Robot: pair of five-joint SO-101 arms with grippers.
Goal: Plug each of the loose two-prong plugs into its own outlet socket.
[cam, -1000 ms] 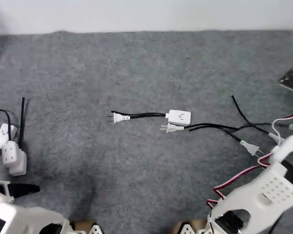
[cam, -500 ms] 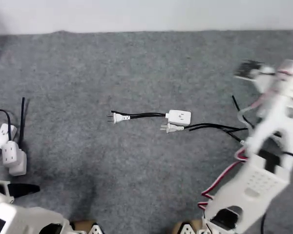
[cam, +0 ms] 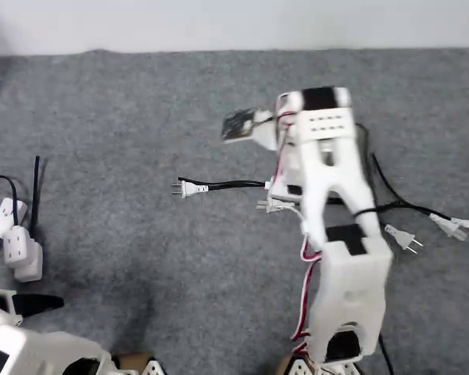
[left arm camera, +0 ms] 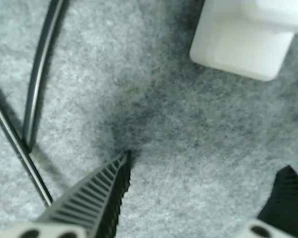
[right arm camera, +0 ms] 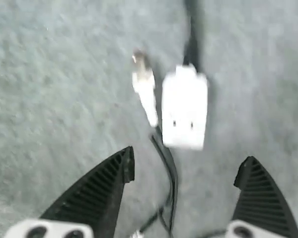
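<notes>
My right gripper (right arm camera: 188,158) stands open just above a white outlet socket (right arm camera: 185,106) with a black cord. A white two-prong plug (right arm camera: 144,87) lies right beside that socket. From above, the right arm (cam: 324,148) stretches over the middle of the grey mat and covers the socket. Another plug (cam: 189,188) on a black cord lies to its left, and three more plugs (cam: 402,238) (cam: 453,226) lie at the right. My left gripper (left arm camera: 207,163) is open low over the mat, near a white socket block (left arm camera: 243,39). Nothing is between either gripper's fingers.
Three white socket blocks (cam: 19,254) with black cords (cam: 35,183) sit at the mat's left edge, close to the left arm (cam: 31,344). Black cords (cam: 391,205) trail across the right side. A pale wall (cam: 234,23) borders the far edge.
The right arm has swung from the far right edge leftward to the centre, now over the middle socket and plug. The left arm and the plugs have stayed put, except one plug at the far right that has shifted toward the front.
</notes>
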